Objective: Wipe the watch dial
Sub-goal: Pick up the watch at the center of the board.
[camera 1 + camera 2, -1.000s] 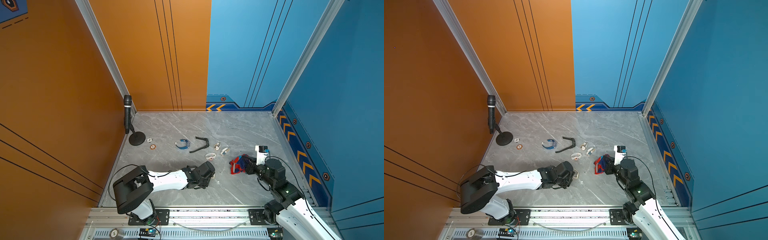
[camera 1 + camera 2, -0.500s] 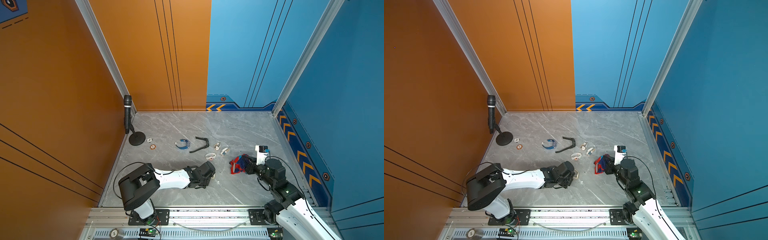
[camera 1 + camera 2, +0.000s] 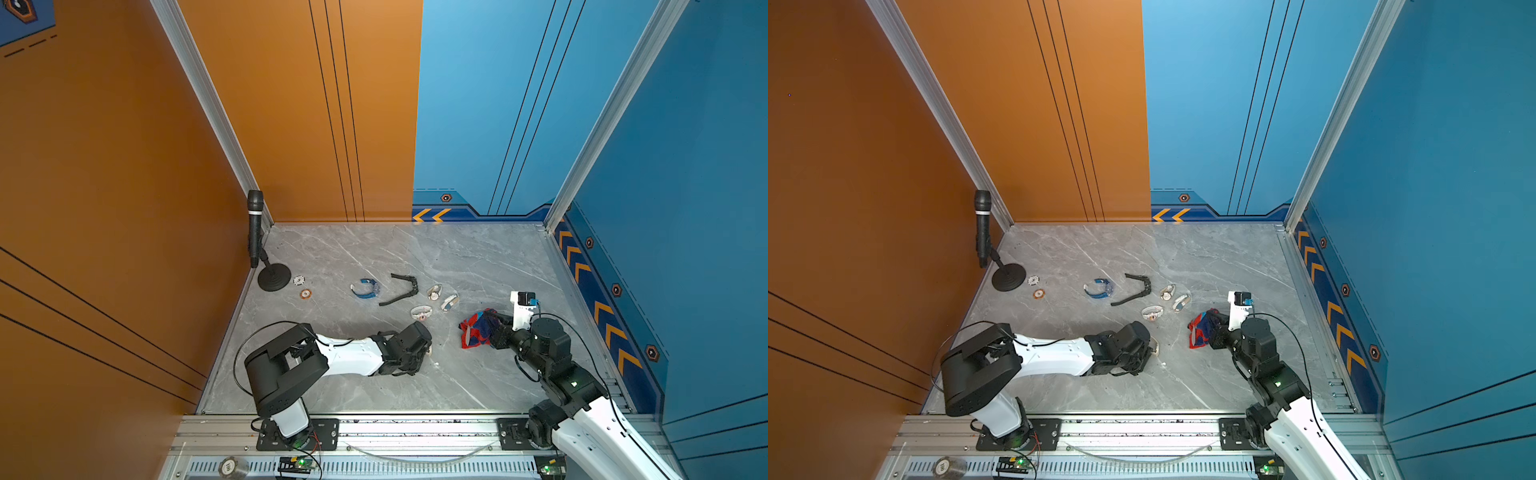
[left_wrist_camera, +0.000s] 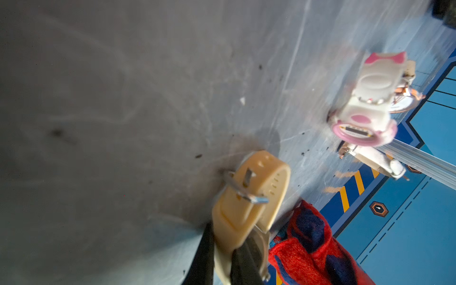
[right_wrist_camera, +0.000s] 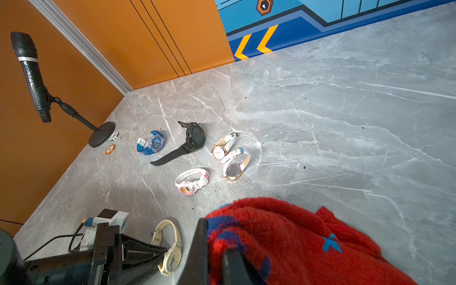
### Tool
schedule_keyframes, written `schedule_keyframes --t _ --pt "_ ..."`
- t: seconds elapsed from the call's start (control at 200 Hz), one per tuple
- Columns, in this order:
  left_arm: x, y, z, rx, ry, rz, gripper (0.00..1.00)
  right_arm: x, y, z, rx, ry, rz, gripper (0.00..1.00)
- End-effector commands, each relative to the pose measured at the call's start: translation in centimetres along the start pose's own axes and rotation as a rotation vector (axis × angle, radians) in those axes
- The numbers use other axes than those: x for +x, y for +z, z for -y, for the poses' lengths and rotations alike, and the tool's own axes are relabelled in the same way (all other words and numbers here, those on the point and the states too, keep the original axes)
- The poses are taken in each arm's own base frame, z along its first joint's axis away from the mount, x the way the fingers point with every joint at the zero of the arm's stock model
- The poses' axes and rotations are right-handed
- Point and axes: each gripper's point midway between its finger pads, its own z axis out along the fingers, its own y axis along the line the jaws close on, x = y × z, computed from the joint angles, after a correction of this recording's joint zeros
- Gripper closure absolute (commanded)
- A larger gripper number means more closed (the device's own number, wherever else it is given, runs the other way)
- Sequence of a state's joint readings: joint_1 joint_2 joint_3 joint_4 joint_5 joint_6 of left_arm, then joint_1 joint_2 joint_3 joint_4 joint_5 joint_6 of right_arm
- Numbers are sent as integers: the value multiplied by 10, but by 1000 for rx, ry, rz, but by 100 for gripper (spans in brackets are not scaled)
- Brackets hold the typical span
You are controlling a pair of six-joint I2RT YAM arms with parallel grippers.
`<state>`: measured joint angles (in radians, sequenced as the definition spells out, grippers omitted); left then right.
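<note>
While the left gripper pinches the cream rubber watch near its round dial, low on the grey marble table, the right gripper squeezes a fluffy red and blue cloth just right of it. A pink and white watch lies farther back.

No legible text, label or number anywhere.

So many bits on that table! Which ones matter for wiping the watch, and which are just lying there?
In use: cream watch, red cloth.
Lying about: black watch, blue watch, pink watch, white-faced watch, grey-faced watch, microphone, white chip, orange chip.
</note>
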<state>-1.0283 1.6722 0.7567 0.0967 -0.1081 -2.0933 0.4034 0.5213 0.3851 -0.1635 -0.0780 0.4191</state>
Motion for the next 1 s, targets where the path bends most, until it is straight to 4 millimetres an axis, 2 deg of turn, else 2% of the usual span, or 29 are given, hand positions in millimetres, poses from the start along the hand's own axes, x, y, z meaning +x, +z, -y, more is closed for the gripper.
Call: schedule_keyframes --t 0.0,0.17,0.29,0.355,0.436,0.551,0.691,0.876,0.991 --pt "-4 10 -14 -61 -29 3 100 -7 0 2 4 8 42 100" --pt "-3 11 6 8 59 -30 100 -8 0 0 -2 11 39 100" --pt "-5 -1 39 93 214 -71 100 -8 2 -6 -24 9 19 100" --pt "9 -7 68 196 305 -166 100 -9 3 -9 -40 10 11 100" --pt "18 -12 85 243 351 -273 100 -11 4 -15 -56 8 7 100" --pt "28 -23 111 368 332 -399 100 -24 0 -29 -106 -8 33 100" --pt "36 -37 148 566 202 -529 100 -39 -6 -52 -184 -47 50 100" --pt "52 -43 169 665 186 -635 100 -49 -18 -75 -265 -88 67 100" --pt "58 -47 169 675 251 -657 100 -52 -22 -71 -238 -89 69 100"
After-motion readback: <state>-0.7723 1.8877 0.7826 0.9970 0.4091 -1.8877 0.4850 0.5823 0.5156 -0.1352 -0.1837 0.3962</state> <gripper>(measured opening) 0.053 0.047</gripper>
